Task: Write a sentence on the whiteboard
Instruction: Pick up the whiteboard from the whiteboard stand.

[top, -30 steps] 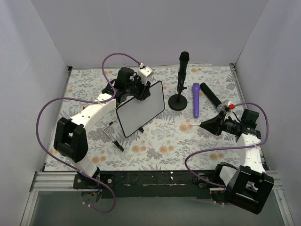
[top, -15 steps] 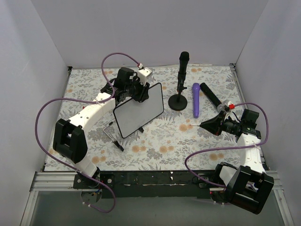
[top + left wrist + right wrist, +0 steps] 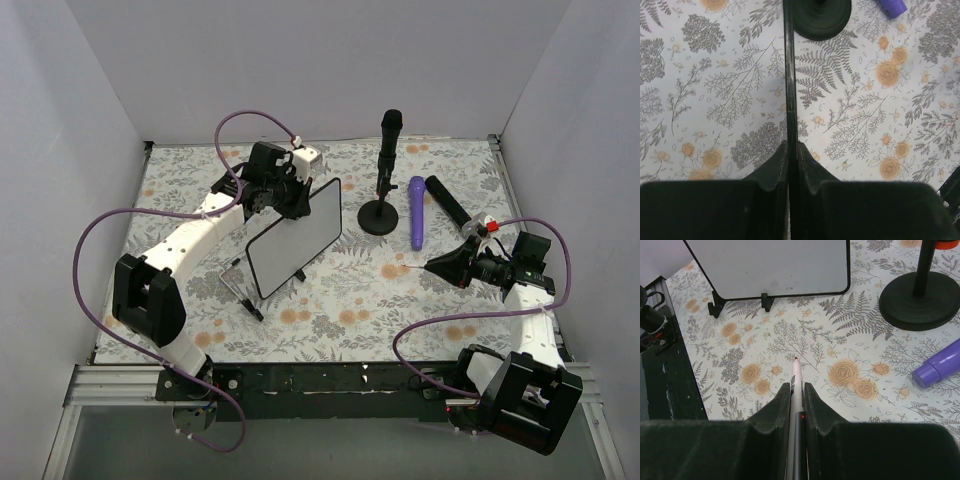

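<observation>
Centre-left, the black-framed white whiteboard (image 3: 293, 238) is clenched by its upper edge between the left fingers (image 3: 772, 170); right fingers (image 3: 817, 410), lower right, grasp a red-tipped white marker (image 3: 796, 374).

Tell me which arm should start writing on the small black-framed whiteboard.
Right. The right claw grips the red-tipped white marker, aimed at the blank black-framed whiteboard; the left claw clamps its frame.

White whiteboard (image 3: 293, 238), black frame; grey-orange floral tablecloth (image 3: 350, 300).
</observation>
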You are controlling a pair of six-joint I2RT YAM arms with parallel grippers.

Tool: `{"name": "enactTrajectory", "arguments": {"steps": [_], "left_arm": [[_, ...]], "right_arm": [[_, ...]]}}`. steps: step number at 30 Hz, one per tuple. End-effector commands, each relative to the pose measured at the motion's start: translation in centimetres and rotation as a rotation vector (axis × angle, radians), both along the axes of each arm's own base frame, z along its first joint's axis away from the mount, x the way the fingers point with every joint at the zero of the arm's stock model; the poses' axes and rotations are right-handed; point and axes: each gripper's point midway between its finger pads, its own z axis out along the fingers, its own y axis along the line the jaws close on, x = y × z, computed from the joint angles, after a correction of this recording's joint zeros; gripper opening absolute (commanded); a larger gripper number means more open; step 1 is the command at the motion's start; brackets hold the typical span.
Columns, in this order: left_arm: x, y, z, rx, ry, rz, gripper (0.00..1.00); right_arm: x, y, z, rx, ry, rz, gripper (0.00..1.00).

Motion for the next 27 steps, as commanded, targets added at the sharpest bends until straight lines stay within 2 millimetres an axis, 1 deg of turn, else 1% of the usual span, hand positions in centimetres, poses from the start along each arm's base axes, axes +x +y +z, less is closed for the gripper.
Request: {"name": "enactTrajectory", "arguments": {"steps": [1,2,6,7,9,10,14,17,21,23,24,25,26,27], "left_arm": [[-1.7,0.0,0.5,0.014,0.061,-0.021,0.00],[-1.7,0.0,0.6,0.013,0.055,-0.025,0.00],[-0.7,-0.5,3.2,-0.020,-0.019,-0.025,0.00],[-0.2,-0.7,4.9,-0.040,-0.059,-0.027,0.00],[0.5,-1.1,6.9,-0.068,-0.112,-0.029,0.00],[0.7,-1.4,8.5,-0.089,-0.147,-0.032,0.00],[1.1,-2.3,11.7,-0.164,-0.219,-0.056,0.00],[1.1,-3.0,12.1,-0.202,-0.212,-0.070,0.00],[0.4,-4.0,12.3,-0.260,-0.180,-0.104,0.00],[-0.2,-4.8,12.5,-0.307,-0.148,-0.140,0.00],[-0.4,-5.1,12.3,-0.320,-0.131,-0.153,0.00],[-1.0,-5.7,12.4,-0.346,-0.108,-0.189,0.00],[-1.2,-6.0,12.4,-0.368,-0.085,-0.198,0.00],[-1.2,-6.4,12.1,-0.377,-0.063,-0.207,0.00]], "right_arm": [[0.4,-0.1,1.7,-0.018,-0.067,0.012,0.01],[0.4,0.0,1.7,-0.018,-0.067,0.013,0.01],[0.4,-0.1,1.6,-0.020,-0.068,0.011,0.01],[0.4,-0.1,1.6,-0.019,-0.067,0.011,0.01],[0.3,0.0,1.6,-0.019,-0.068,0.012,0.01],[0.3,0.0,1.7,-0.021,-0.074,0.013,0.01],[0.2,0.0,1.7,-0.023,-0.076,0.014,0.01],[0.2,0.1,1.7,-0.023,-0.078,0.017,0.01],[-0.1,0.2,1.9,-0.022,-0.091,0.025,0.01],[-0.1,0.2,2.0,-0.029,-0.111,0.034,0.01],[-0.5,0.3,1.8,-0.028,-0.085,0.037,0.01],[-0.2,0.2,2.2,-0.053,-0.122,0.043,0.01],[-0.2,0.1,2.3,-0.062,-0.124,0.045,0.01],[-0.8,0.4,2.0,-0.042,-0.069,0.059,0.01]]}}
